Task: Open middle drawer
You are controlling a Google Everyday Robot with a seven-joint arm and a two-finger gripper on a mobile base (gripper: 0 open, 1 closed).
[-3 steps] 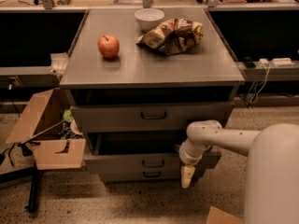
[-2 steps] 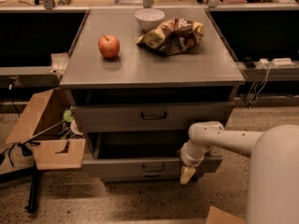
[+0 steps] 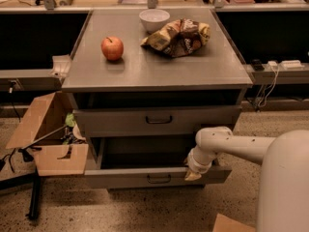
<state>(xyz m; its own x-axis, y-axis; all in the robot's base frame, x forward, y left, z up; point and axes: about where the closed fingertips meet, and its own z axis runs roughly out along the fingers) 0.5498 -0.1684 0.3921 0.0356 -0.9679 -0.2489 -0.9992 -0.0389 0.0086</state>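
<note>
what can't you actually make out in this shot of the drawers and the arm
- Inside of the middle drawer, camera view: shadowed by the drawer above, and its own front hides the floor.
- Gripper, at the right end of that front: whether it touches the panel is hidden by its own wrist.
- Robot body: cut off by the right and bottom edges.
- Cardboard box contents: too dark and jumbled.

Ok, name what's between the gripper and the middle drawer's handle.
Camera view: only bare front panel of the middle drawer, from its handle to the gripper at its right side.
</note>
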